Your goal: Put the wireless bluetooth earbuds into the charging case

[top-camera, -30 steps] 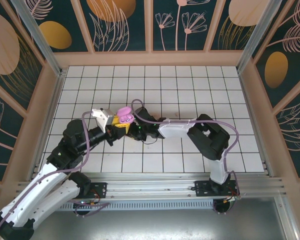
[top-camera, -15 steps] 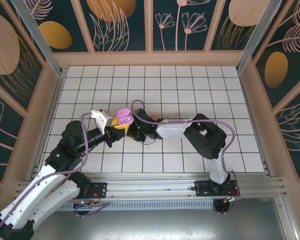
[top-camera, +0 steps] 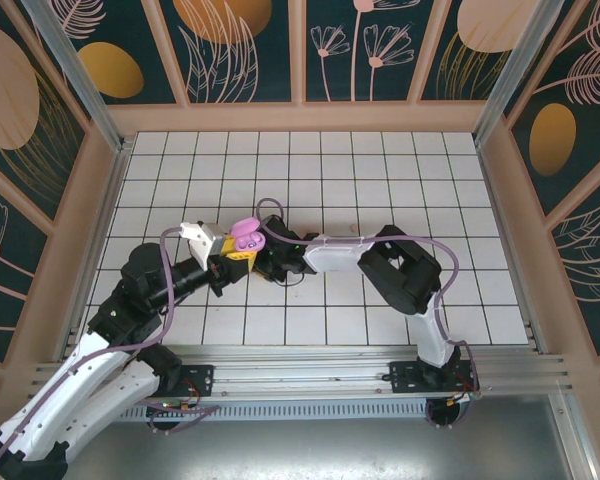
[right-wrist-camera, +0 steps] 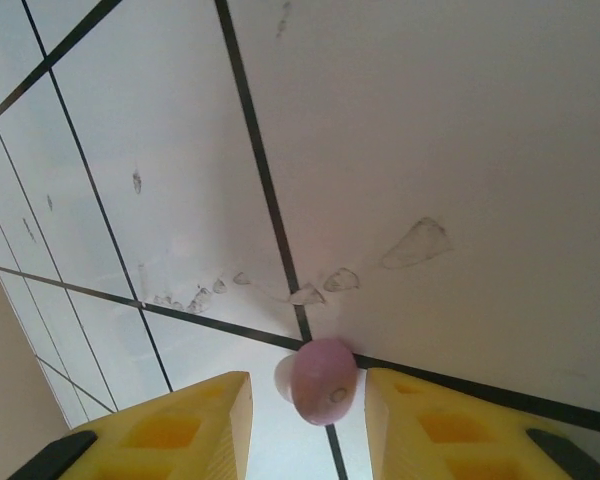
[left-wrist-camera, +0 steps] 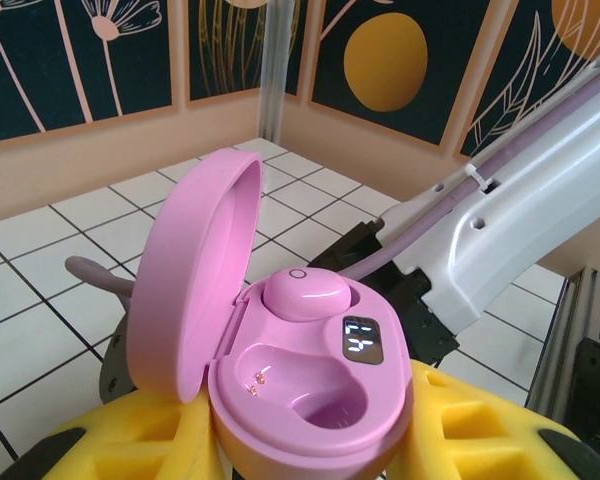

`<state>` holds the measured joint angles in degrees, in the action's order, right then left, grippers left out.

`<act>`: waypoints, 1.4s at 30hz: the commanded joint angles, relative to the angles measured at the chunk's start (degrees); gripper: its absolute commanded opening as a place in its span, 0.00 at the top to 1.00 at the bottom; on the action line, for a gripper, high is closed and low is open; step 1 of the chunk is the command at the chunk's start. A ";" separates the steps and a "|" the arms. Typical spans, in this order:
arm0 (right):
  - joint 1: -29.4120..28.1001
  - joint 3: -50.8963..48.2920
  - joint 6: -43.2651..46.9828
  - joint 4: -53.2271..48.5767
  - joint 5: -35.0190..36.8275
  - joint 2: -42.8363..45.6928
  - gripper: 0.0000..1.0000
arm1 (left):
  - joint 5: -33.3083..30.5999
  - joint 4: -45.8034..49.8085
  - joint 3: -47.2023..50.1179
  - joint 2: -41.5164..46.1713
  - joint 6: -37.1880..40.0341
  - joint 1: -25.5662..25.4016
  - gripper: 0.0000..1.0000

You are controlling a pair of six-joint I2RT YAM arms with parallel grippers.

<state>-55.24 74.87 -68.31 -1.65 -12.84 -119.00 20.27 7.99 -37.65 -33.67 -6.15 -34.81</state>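
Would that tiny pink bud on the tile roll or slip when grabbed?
Probably: the earbud is rounded and smooth, so it may roll or squirt out of the right gripper. It looks tiny beside the fingers, so likely very light.

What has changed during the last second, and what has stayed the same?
The right arm swung left, bringing the right gripper down toward a pink earbud on the tile. The case itself drifted slightly left. Unchanged: the left gripper stays shut on the open case, with one seated earbud and one empty socket.
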 commanded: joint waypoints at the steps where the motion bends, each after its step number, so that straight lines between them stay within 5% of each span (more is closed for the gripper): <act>1: -0.57 2.72 -0.01 -3.56 1.21 -2.35 0.65 | -0.71 0.09 -0.16 0.87 1.06 0.25 0.77; 24: 1.52 8.97 8.61 -11.07 1.15 -5.62 0.83 | -0.94 2.18 -0.29 0.90 3.68 0.22 0.78; 42: 16.89 -16.10 18.17 -16.80 6.73 26.60 0.85 | 1.96 -3.63 1.73 -2.02 4.57 0.19 0.78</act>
<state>-39.51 61.71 -53.10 -14.72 -8.43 -97.58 20.73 7.99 -36.10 -34.83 -2.35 -34.81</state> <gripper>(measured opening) 0.155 0.335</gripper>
